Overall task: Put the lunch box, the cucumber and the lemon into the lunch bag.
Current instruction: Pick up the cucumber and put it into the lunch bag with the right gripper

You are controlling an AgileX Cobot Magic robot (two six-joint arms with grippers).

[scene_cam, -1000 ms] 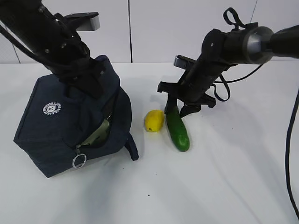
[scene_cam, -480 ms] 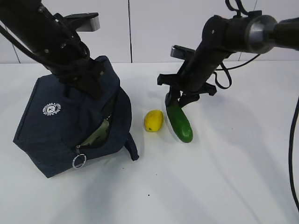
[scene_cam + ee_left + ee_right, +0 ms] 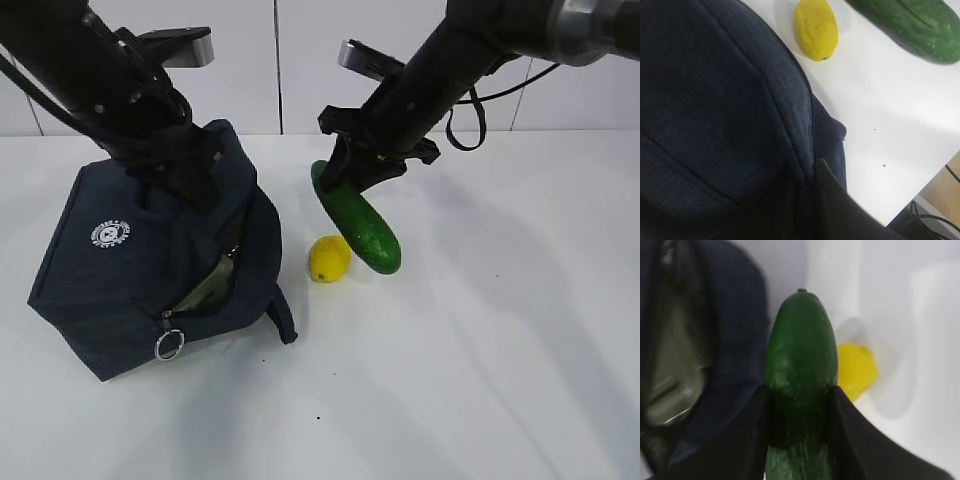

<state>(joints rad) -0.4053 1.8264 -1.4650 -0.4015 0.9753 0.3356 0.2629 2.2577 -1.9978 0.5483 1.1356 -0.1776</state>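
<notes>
Lifted off the table since a second ago, the cucumber (image 3: pixel 356 223) now hangs in the air at the centre of the exterior view, where before it lay flat beside the lemon (image 3: pixel 329 258). The right gripper (image 3: pixel 352 190) has closed its jaws on the cucumber's upper end, one finger on each flank as the right wrist view shows, and the fruit tilts down to the right with its free end just to the right of the lemon. The right arm comes in from the upper right corner, slanting down and left, with a black cable looping off it.

The left gripper (image 3: pixel 196 176) is pinched nearly closed on the fabric at the top of the lunch bag (image 3: pixel 130 270), its arm descending steeply from the upper left corner. In the left wrist view only a dark finger (image 3: pixel 832 202) shows at the bottom edge against the navy cloth.

The bag sits at centre left with its zipper parted; the pale green lid of the lunch box (image 3: pixel 212 286) shows through the gap. A silver ring pull (image 3: pixel 169 345) dangles low on the bag. A round white logo (image 3: pixel 112 232) marks its side; the lettering is too small to read.
</notes>
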